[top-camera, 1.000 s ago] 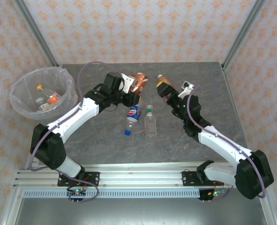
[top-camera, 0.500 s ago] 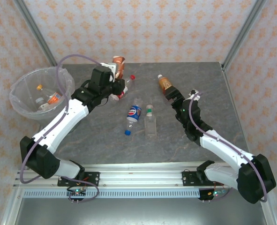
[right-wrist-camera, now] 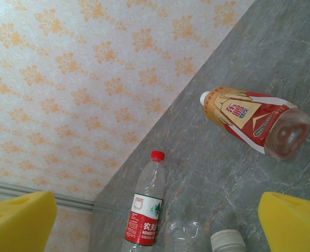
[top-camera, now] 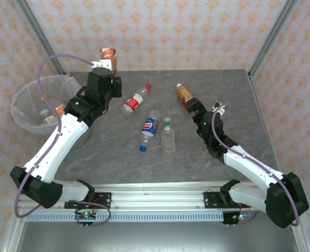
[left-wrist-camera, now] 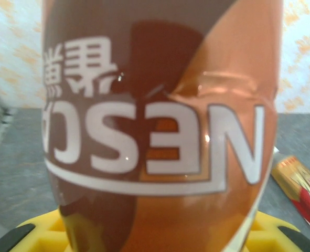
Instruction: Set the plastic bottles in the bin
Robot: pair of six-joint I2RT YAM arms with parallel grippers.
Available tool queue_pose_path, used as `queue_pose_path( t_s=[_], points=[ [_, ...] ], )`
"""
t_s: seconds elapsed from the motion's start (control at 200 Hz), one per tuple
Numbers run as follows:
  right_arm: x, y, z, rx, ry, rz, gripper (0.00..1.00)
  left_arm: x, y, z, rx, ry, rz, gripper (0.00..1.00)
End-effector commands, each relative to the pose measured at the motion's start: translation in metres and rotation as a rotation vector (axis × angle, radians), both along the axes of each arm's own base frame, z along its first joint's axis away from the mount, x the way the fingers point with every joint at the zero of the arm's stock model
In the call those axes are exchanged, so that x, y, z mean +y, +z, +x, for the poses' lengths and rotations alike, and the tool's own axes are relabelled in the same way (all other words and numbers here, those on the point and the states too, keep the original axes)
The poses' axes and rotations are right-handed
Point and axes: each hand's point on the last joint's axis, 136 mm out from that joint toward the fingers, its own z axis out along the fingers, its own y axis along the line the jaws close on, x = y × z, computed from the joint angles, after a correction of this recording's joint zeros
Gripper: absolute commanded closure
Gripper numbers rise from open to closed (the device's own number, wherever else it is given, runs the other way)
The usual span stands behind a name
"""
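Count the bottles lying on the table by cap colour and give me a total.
Red-capped bottle: 1
Blue-capped bottle: 1
White-capped bottles: 2
Total: 4 on the table; the brown bottle held in the left gripper is excluded.

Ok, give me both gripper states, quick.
Left gripper: shut on the brown-labelled bottle, held up off the table.
Right gripper: open, holding nothing; the orange-labelled bottle lies just ahead of it.
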Motion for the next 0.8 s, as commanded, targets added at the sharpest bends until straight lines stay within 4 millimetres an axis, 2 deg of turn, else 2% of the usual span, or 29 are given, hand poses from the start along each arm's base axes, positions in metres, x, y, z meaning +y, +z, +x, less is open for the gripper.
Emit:
queue_pose_path(
  t_s=[0.0,0.185,0.36,0.58,0.796],
  points=[
    [-0.009,-0.005,0.001,0.013,-0.049,-0.003,0.01,0.044,0.03,-0.015,-0.058,0.168,0.092,0.66],
    [-0.006,-0.006,0.004,0.018,-0.045,-0.008,0.01,0.091,0.05,-0.029,-0.139,0.384,0.149,0.66],
    [0.006,-0.006,0.01,0.033,0.006,-0.015,0.01,0.133,0.048,-0.04,-0.13,0.553,0.149,0.66],
    [0.015,-0.011,0.014,0.064,0.042,-0.025,0.01,0.182,0.029,-0.055,-0.092,0.711,0.127,0.66],
    [0.016,-0.011,0.014,0.067,0.044,-0.018,0.01,0.214,-0.013,-0.062,-0.039,0.767,0.011,0.64]
  ],
)
